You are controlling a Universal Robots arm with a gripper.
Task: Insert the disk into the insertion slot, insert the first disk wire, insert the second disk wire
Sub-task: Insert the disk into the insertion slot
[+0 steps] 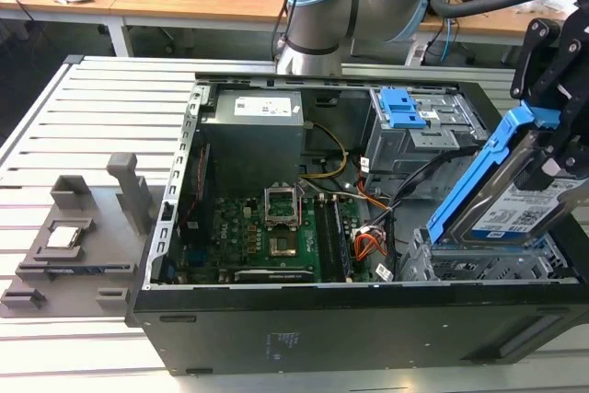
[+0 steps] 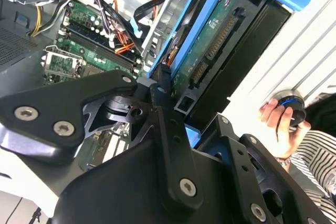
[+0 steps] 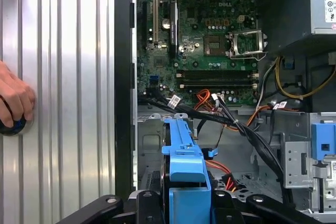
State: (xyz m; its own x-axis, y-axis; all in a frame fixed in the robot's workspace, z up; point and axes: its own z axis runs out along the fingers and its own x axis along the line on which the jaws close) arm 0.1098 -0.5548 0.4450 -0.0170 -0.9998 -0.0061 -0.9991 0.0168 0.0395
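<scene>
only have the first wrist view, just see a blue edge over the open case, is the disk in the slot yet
Observer: No. In the exterior view the disk hangs steeply tilted above the insertion slot, with its lower edge near the cage's top and not lying flat inside.
Operator: ok and does the tool really have hold of it
Observer: Yes. In the second wrist view the tool is shut on the disk's end, one black finger pressed against its blue frame.
</scene>
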